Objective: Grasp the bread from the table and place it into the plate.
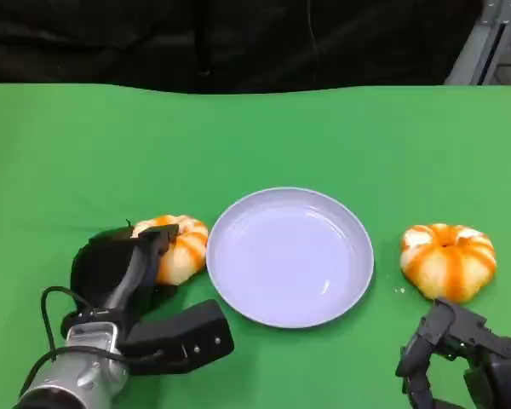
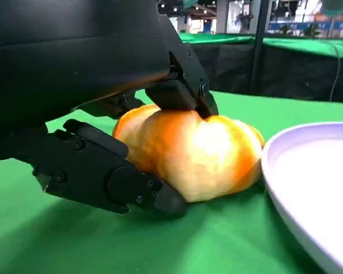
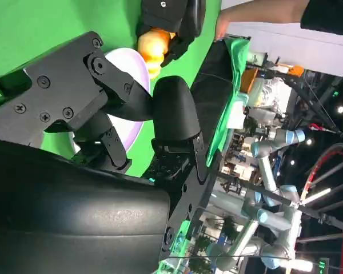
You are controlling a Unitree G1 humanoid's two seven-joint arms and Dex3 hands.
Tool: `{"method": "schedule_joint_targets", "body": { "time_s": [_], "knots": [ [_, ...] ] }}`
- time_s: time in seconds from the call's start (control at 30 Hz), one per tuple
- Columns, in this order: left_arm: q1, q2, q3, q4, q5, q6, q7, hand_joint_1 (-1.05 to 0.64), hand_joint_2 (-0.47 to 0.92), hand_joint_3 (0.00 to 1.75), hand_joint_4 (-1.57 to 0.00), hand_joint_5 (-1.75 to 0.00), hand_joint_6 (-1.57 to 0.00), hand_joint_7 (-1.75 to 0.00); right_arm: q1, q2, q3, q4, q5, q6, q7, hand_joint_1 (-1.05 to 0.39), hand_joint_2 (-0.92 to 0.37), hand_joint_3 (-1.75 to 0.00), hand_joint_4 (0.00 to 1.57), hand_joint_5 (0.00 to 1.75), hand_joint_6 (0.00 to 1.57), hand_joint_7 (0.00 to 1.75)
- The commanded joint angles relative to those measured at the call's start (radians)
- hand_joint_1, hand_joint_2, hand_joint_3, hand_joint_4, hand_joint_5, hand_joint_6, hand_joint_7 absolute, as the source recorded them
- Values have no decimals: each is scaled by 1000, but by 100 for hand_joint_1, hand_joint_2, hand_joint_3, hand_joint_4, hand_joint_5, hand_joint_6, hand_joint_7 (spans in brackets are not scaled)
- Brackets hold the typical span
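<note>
An orange-and-white bread (image 1: 183, 247) lies on the green cloth, just left of the lilac plate (image 1: 289, 256). My left hand (image 1: 119, 268) reaches over it from the near left. Its fingers (image 2: 180, 91) are at the left side of the bread (image 2: 194, 151), which still sits on the cloth beside the plate (image 2: 308, 188). The thumb (image 1: 183, 336) stretches out on the near side, apart from the bread. My right hand (image 1: 464, 358) hovers at the lower right with fingers loosely bent and nothing in them. In the right wrist view the right hand (image 3: 103, 108) stands before the plate (image 3: 130, 68).
A second orange-and-white bread (image 1: 447, 260) lies right of the plate, just beyond my right hand. The green cloth runs back to a black curtain. Other robot arms and a person's sleeve (image 3: 263, 11) stand beside the table.
</note>
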Motion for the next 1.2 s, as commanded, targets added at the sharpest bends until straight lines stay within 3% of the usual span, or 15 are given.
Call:
{"method": "schedule_joint_targets", "body": {
  "time_s": [0.03, 0.1, 0.13, 0.17, 0.2, 0.27, 0.5, 0.73, 1.2],
  "knots": [
    [-4, 13, 17, 19, -28, -22, 10, -1, 77, 1, -122, -21, -117, -11, -2, -8, -4, 2, 19, -11, 0, -10, -54, -118, 82, 175, 74, 155],
    [-7, 20, 17, 13, -31, -28, 9, -3, 78, 1, -127, -23, -121, -10, -1, -8, -5, 3, 18, -10, 0, -10, -54, -118, 82, 175, 74, 155],
    [-10, 25, 15, 9, -28, -25, 14, -1, 83, 2, -112, -91, -113, -57, -1, -8, -6, 2, 16, -8, -1, -10, -54, -117, 82, 175, 74, 155],
    [-12, 28, 14, 7, -25, -23, 18, 1, 86, 2, -98, -140, -88, -126, -1, -9, -6, 2, 14, -7, -2, -11, -54, -117, 82, 175, 74, 155],
    [-13, 29, 13, 5, -23, -21, 21, 2, 87, 2, -93, -157, -79, -150, -2, -9, -6, 2, 13, -7, -2, -11, -54, -117, 82, 175, 74, 155],
    [-13, 30, 12, 5, -24, -21, 22, 3, 88, 2, -90, -171, -72, -169, -2, -9, -6, 3, 13, -8, -2, -11, -54, -117, 82, 175, 74, 155],
    [-13, 32, 18, -6, -29, -24, 35, 3, 88, 2, -89, -175, -70, -175, -1, -9, -7, 2, 12, -7, -2, -11, -54, -117, 82, 175, 75, 155],
    [-17, 79, 91, -211, -49, 26, -7, 3, 91, 5, -78, -175, -63, -175, -13, -17, -12, 19, 22, -20, 4, -10, -54, -117, 83, 175, 75, 155],
    [-4, 82, 94, -244, -48, 44, -24, 3, 91, 6, -78, -175, -62, -175, -13, -16, -13, 21, 23, -22, 6, -10, -54, -118, 83, 175, 75, 155]
  ]
}}
